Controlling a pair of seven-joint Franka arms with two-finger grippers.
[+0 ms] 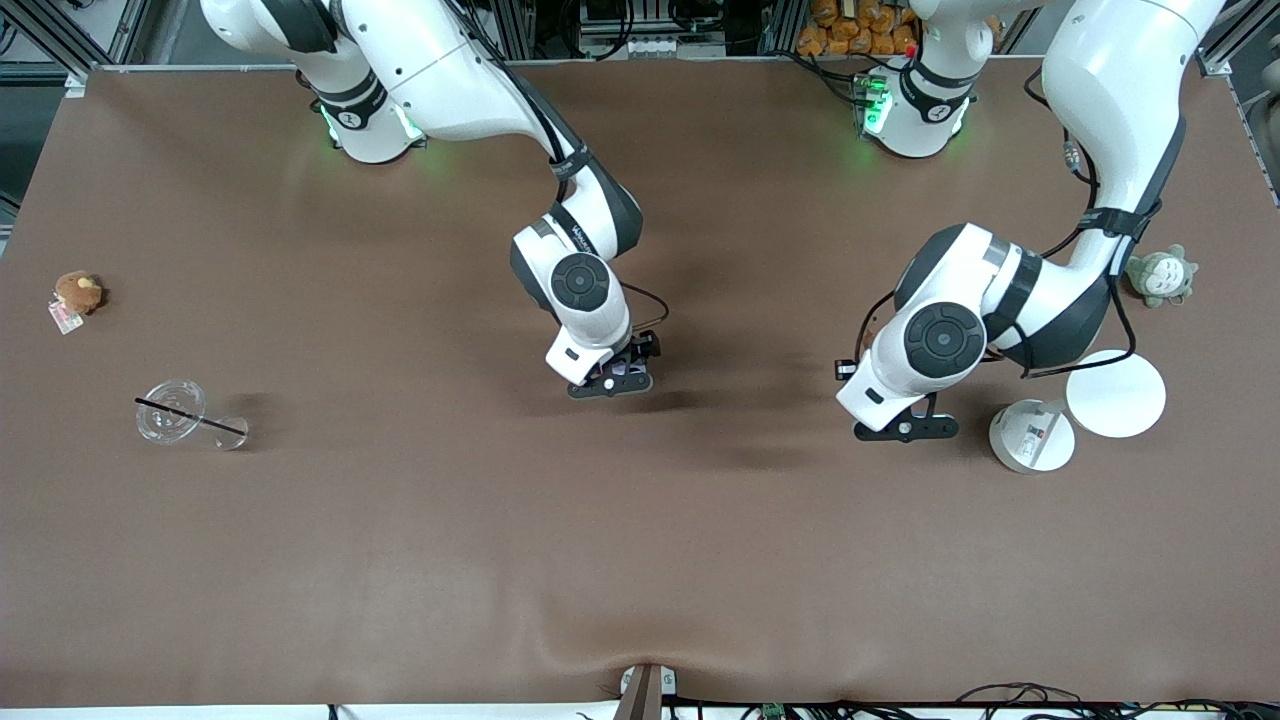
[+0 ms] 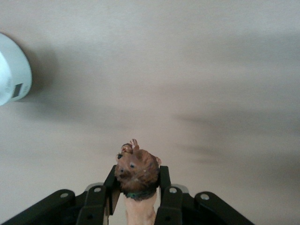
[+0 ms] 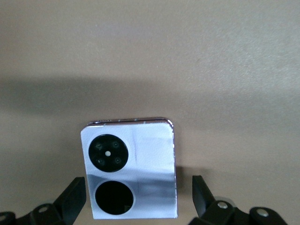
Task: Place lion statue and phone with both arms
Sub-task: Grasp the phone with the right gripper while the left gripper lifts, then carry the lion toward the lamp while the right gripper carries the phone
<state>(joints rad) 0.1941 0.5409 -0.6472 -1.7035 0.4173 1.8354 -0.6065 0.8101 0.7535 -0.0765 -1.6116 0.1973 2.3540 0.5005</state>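
Note:
My left gripper (image 2: 138,182) is shut on the lion statue (image 2: 137,169), a small reddish-brown figurine whose darker head sticks out between the fingers. It holds it over bare table toward the left arm's end; in the front view the left gripper (image 1: 905,428) hides the statue. The phone (image 3: 140,154), pale lavender with two black circles, lies flat on the table between the spread fingers of my right gripper (image 3: 138,187), which do not touch it. In the front view the right gripper (image 1: 610,382) is low over the table's middle, with a sliver of phone (image 1: 627,369) showing.
A white overturned cup (image 1: 1032,436) and a white round lid (image 1: 1115,393) lie beside the left gripper; the cup also shows in the left wrist view (image 2: 11,77). A grey-green plush (image 1: 1160,275), a brown plush with tag (image 1: 78,292) and a clear cup with straw (image 1: 175,412) lie at the table's ends.

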